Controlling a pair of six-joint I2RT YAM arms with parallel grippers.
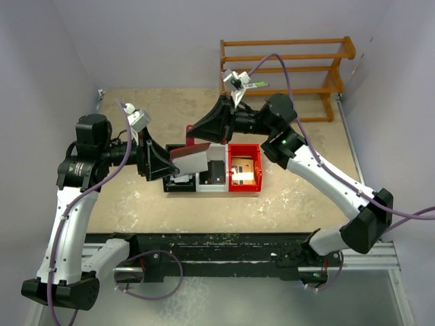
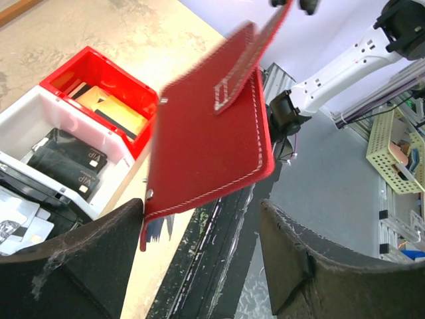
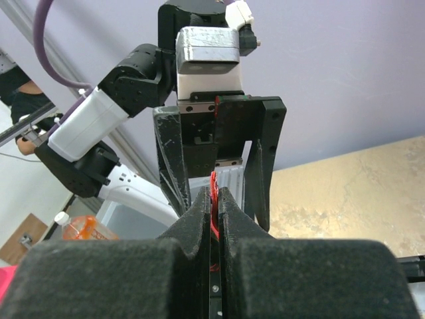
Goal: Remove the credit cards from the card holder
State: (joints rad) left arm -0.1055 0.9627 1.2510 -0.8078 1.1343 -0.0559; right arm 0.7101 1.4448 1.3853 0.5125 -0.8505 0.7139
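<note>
Maroon and stitched along its border, the card holder (image 2: pixel 206 139) is being suspended in the air above the bins, hanging tilted with its outer cover turned toward the left wrist camera. It is being pinched at its upper edge by the right gripper (image 3: pixel 214 199), whose jaws are being pressed together on the thin red rim. Whether any cards are being retained inside cannot be told, since the inner sleeves are being hidden by the cover. Tan credit cards (image 2: pixel 116 109) are being stored in the red bin (image 2: pixel 63 70); dark cards are being kept in the white bin (image 2: pixel 26 113) beside it. The left gripper (image 2: pixel 202 219) is being held spread just below the holder's lower edge, touching nothing. Several faults are being risked from this position. Slippage is being invited by the narrow single-edge pinch, and swinging is being made likely by the free lower edge. If the spread jaws are closed on the cover instead of a card, the holder is being pulled from the pinch. Any loosened card is being exposed to a fall onto the table (image 2: pixel 133 33) instead of a bin.
</note>
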